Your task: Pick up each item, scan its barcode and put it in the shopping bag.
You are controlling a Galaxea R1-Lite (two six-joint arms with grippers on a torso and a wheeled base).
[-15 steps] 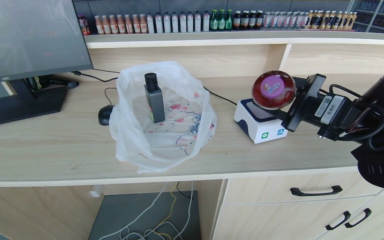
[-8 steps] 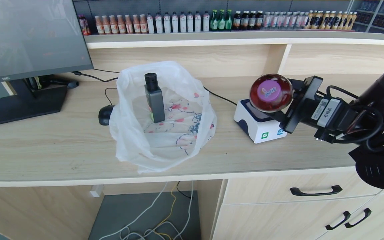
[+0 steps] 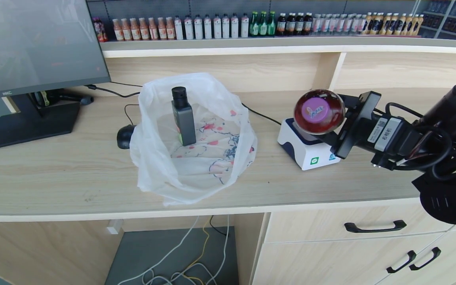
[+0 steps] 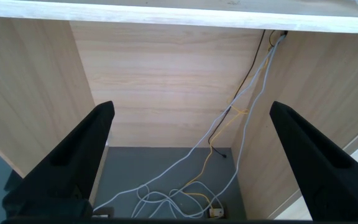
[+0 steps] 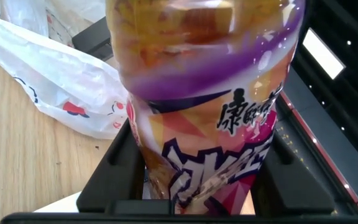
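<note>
1. Bottle (image 3: 319, 112) and right claw (image 3: 338, 118) have shifted slightly down and left, and now sit closer over the scanner (image 3: 306, 148).
2. Right claw is clamped across the bottle's mid-body. Left claw (image 4: 188, 155) is spread wide and empty, below tabletop (image 3: 54, 174) level.
3. Handling: likely a filled plastic bottle of moderate weight. The glossy label sleeve is probably slippery and the wall gives under squeeze, so a mid-body hold suits it.
4. Long axis runs roughly end-on to the head camera, with the purple cap towards it and the base towards the scanner.
5. Shopping bag (image 3: 196, 158) lies open left of the scanner, with a dark bottle (image 3: 183, 116) upright inside.
</note>
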